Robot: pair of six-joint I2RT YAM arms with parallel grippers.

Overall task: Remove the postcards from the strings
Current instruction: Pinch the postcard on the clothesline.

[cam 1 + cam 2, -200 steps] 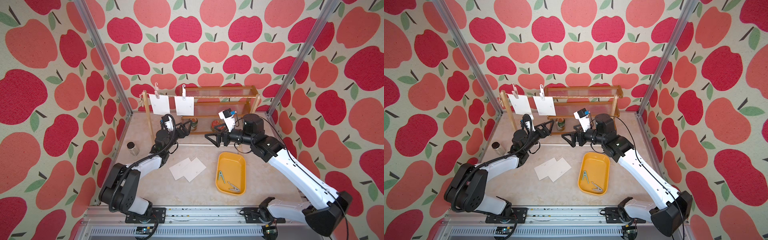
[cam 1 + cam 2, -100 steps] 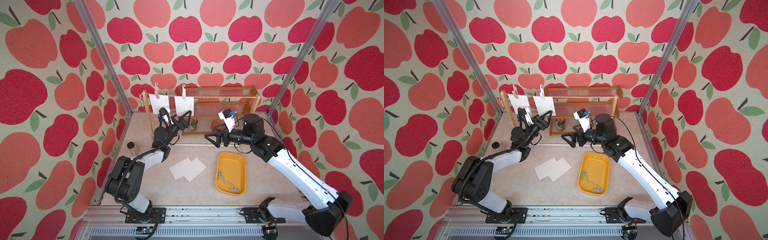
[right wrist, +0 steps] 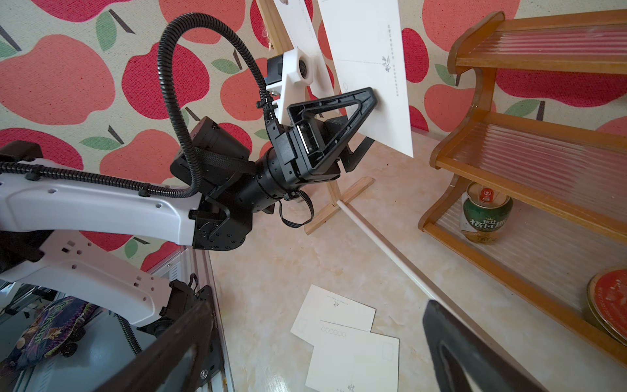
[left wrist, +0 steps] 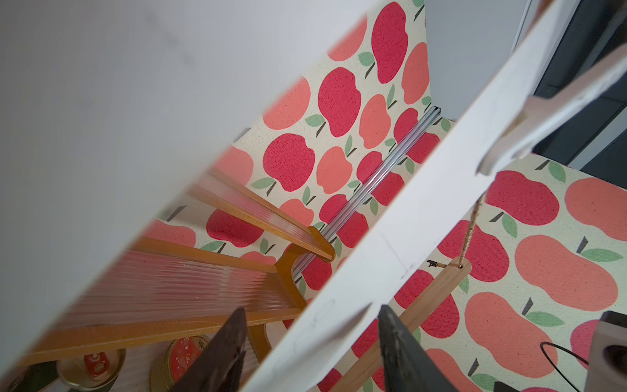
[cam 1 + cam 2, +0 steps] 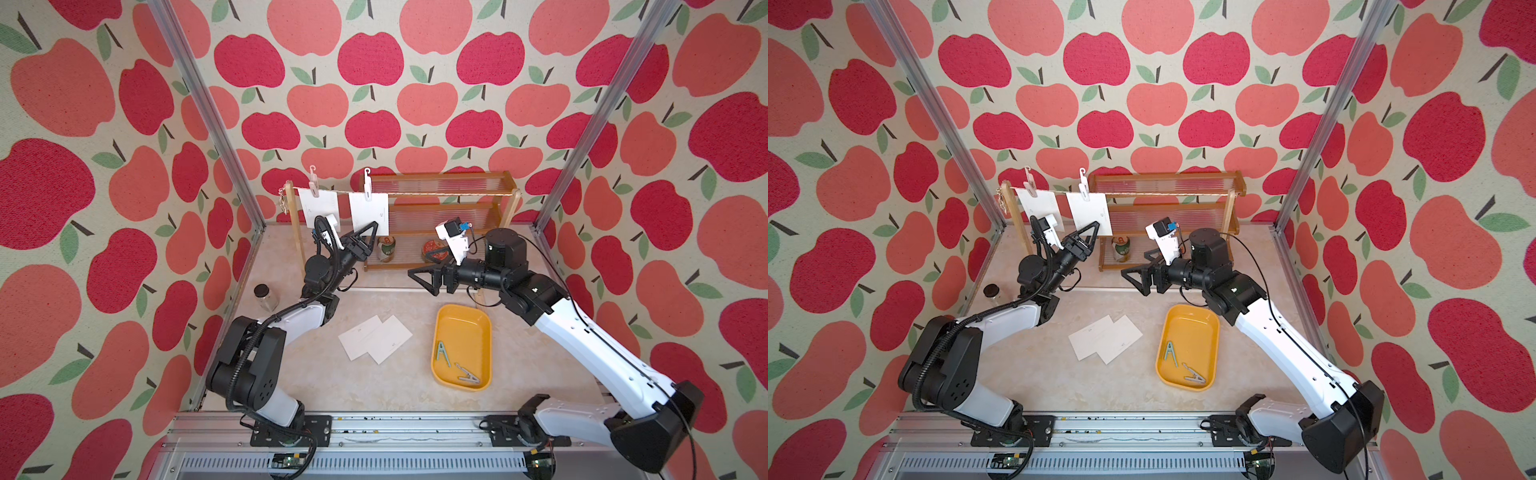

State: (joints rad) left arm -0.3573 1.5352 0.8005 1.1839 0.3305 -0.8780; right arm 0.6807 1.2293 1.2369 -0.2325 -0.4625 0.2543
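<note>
Pegged postcard (image 5: 371, 208) hangs from the string (image 5: 440, 193). Its lower edge sits inside the left gripper (image 5: 372, 227), jaws partly apart, gap visible on one side, not clamped. Right gripper (image 5: 420, 281) stands spread wide, empty, well clear of it.
</note>
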